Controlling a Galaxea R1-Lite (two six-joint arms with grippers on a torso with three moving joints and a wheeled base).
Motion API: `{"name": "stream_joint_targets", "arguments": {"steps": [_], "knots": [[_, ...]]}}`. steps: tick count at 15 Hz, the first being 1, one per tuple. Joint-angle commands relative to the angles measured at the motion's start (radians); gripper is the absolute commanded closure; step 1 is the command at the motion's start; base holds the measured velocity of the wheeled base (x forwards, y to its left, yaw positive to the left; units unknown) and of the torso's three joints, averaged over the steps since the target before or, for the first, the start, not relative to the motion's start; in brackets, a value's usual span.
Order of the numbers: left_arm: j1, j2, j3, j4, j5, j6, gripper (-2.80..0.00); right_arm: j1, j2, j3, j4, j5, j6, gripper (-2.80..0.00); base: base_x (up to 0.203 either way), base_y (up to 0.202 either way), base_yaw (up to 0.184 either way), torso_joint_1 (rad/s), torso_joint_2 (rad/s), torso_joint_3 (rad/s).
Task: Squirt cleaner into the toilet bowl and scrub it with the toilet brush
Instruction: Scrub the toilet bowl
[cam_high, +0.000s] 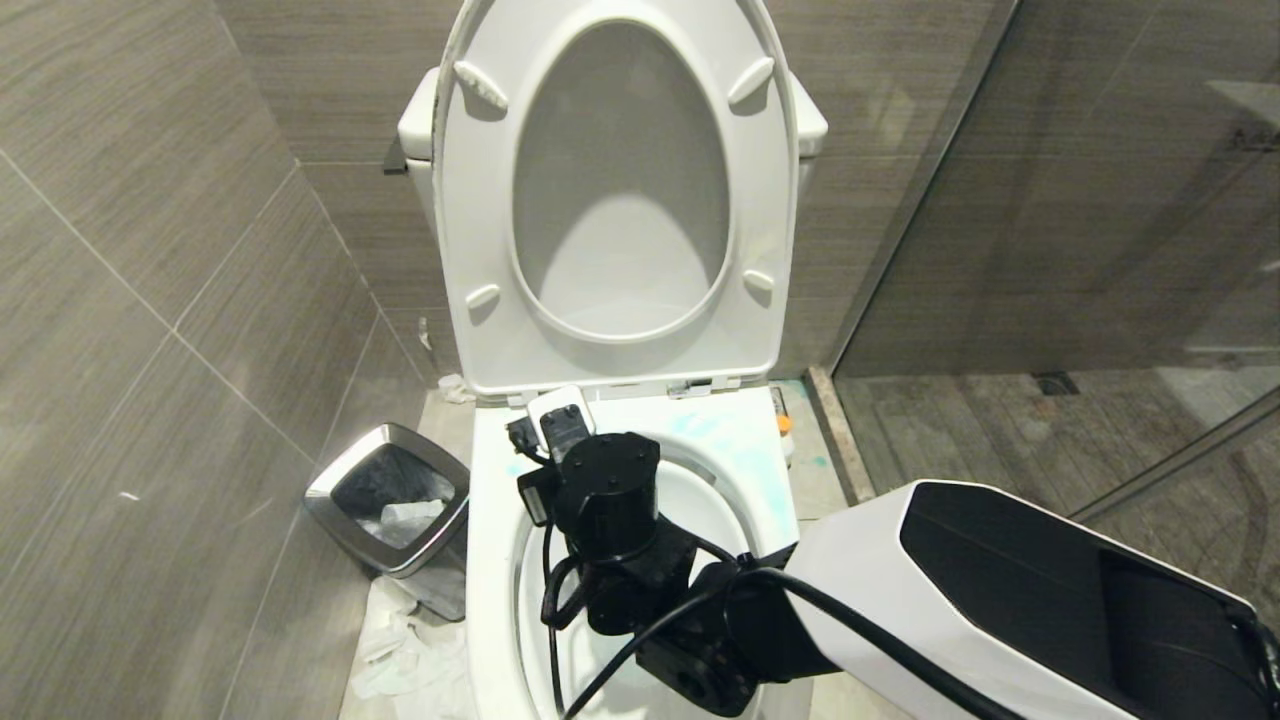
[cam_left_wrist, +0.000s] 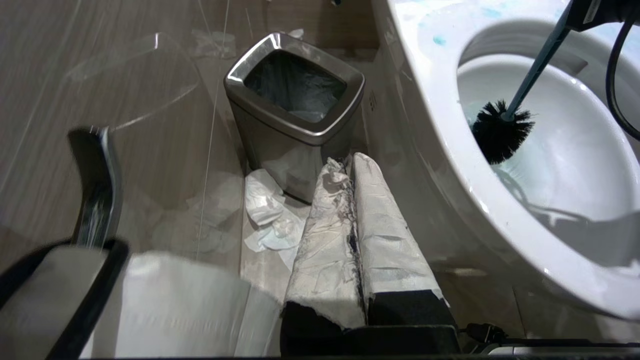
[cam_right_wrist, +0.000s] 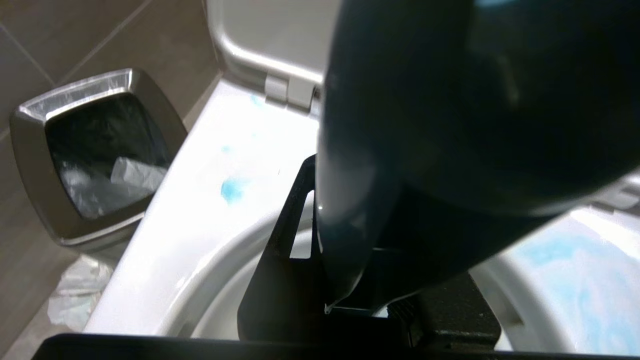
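The right gripper (cam_high: 560, 425) is over the back part of the toilet bowl (cam_high: 495, 560), near the hinges, w/ the raised seat and lid (cam_high: 470, 200) standing just behind it. Its jaws are closed around the handle of the toilet brush (cam_left_wrist: 501, 129); in the right wrist view the dark teal handle fills most of the picture, so the fingers themselves are hardly seen. From the left wrist view, the handle goes down at a slant into the bowl, and the dark bristle head is against the inner wall on the robot's left side, just above the tinted water. The cleaner (cam_right_wrist: 232, 190) shows as pale blue dabs on the flat rim and as a wider blue smear on the rim's back right. The left gripper (cam_left_wrist: 352, 240) is low beside the toilet, apart from it, its two paper-wrapped fingers pressed together w/ nothing between them. In front of it stands a steel waste bin (cam_left_wrist: 295, 120) w/ a black liner, and crumpled tissue (cam_left_wrist: 265, 215) lies on the floor at its base.
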Motion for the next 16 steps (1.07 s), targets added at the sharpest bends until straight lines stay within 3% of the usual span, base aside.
{"name": "stream_joint_targets", "arguments": {"steps": [1,9,16], "knots": [[0.001,-0.002,-0.001,0.000,0.002,-0.002,0.00,0.001,-0.001,-0.001,-0.006,-0.003,-0.002,0.00,-0.153,0.000,-0.010,0.003,0.00,0.002],[0.001,-0.002,-0.001,0.000,0.002,-0.002,0.00,0.001,-0.004,0.005,-0.002,-0.003,-0.004,0.00,-0.011,0.000,0.000,0.000,0.00,0.001],[0.001,-0.002,0.000,0.000,0.002,-0.002,0.00,0.001,-0.011,-0.011,0.077,-0.010,-0.061,0.00,0.000,0.000,0.000,0.000,0.00,0.000]]}}
